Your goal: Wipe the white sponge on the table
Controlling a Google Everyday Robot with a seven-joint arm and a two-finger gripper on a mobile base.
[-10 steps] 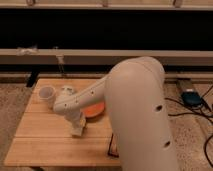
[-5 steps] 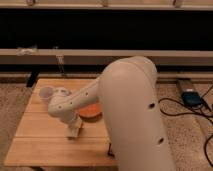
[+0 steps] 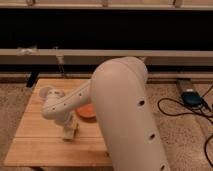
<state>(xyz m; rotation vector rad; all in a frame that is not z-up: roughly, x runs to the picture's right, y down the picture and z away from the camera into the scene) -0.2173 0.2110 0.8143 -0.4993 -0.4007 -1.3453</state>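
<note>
Gripper (image 3: 69, 131) down on white sponge (image 3: 70, 132) atop table (image 3: 40, 145), beside orange bowl (image 3: 86, 111).

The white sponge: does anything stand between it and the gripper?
Nothing visible does. The gripper is right down at the white sponge on the table; the orange bowl sits apart, behind and to the right.

The arm (image 3: 120, 105) has swung left and nearer, carrying the gripper (image 3: 69, 131) and sponge (image 3: 70, 132) leftward along the table (image 3: 35, 142).
</note>
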